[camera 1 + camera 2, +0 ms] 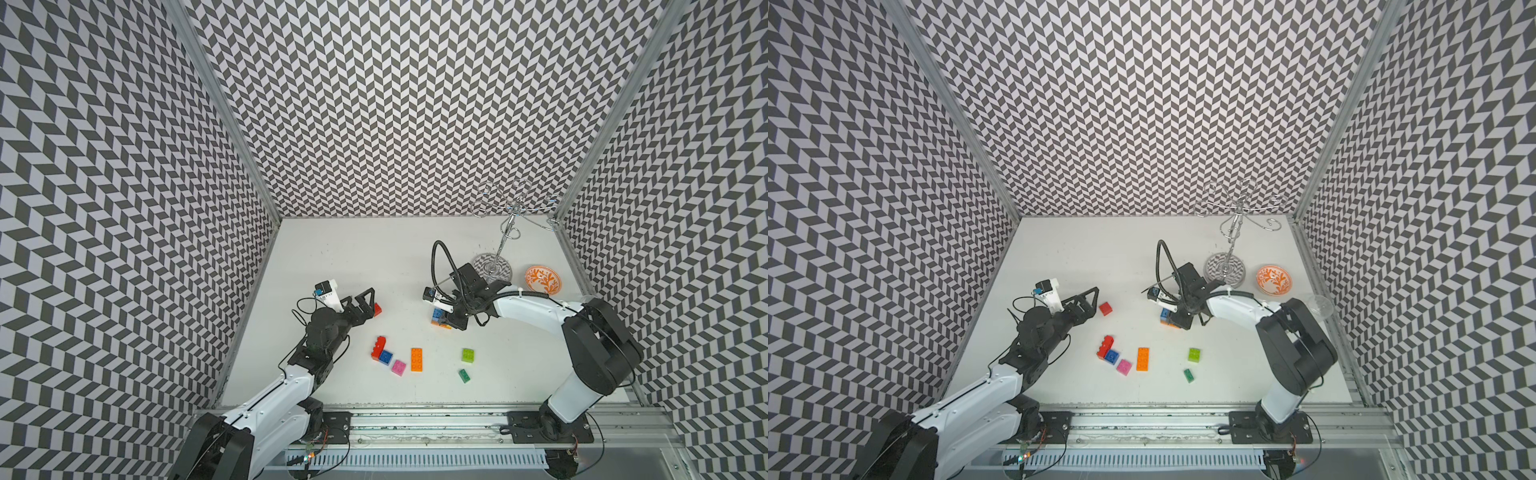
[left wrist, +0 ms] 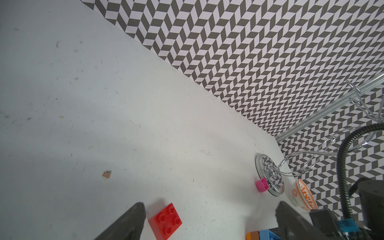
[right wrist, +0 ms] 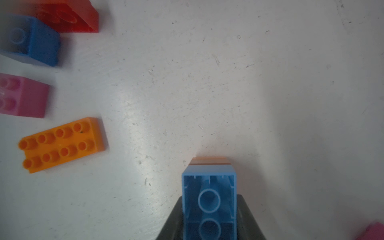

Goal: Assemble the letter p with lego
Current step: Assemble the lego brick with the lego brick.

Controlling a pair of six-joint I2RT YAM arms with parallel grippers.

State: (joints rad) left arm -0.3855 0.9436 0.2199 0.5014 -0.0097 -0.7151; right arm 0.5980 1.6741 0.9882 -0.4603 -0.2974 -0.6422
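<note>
Light blue brick (image 3: 209, 187) gripped by right tool (image 3: 209, 220) | left tool (image 2: 211, 204) spread

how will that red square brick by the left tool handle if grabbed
Probably stiff: the red square brick looks like hard moulded plastic. It sits flat, studs up, so unlikely to roll. Its glossy sides might slip in the left tool.

Lab cell: patterned walls (image 1: 395, 104), aluminium rail (image 1: 415, 419)

R gripper (image 3: 209, 199) grips lt-blue brick (image 3: 209, 176) | orange oblong (image 3: 62, 145), pink (image 3: 22, 95), blue (image 3: 35, 41), red (image 3: 83, 18) bricks lie loose
</note>
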